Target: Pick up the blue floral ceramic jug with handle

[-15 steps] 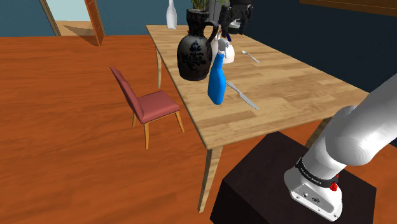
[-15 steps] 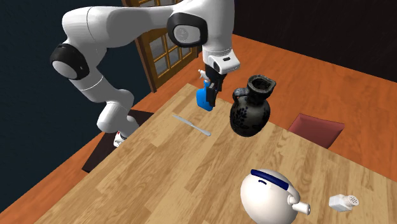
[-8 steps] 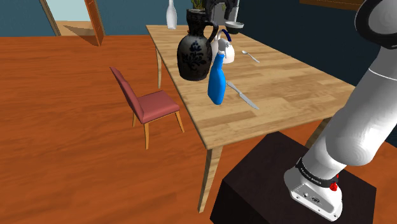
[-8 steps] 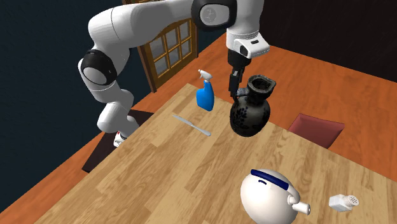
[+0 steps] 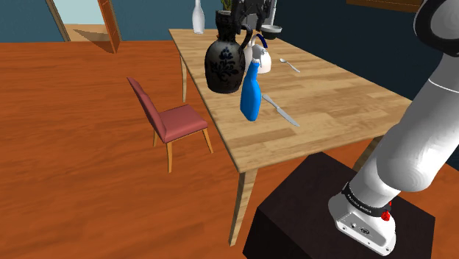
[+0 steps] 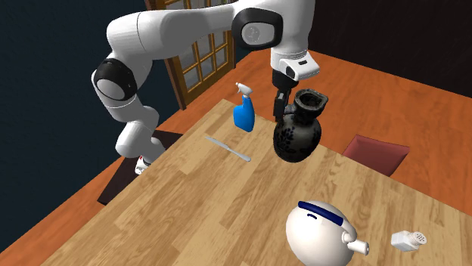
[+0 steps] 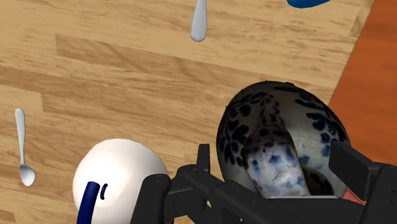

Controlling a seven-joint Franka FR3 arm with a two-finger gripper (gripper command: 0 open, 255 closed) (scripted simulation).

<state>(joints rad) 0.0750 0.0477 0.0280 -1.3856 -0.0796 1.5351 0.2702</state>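
Jug (image 6: 296, 137), dark and round-bellied with blue floral pattern, has its top between spread black fingers (image 7: 353, 167)

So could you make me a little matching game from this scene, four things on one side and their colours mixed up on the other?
Things:
1 jug
2 spray bottle
3 teapot
4 chair

Colours:
A plain blue
B red
C dark with a blue floral pattern
D white with a blue handle

Pairs: 1-C, 2-A, 3-D, 4-B.
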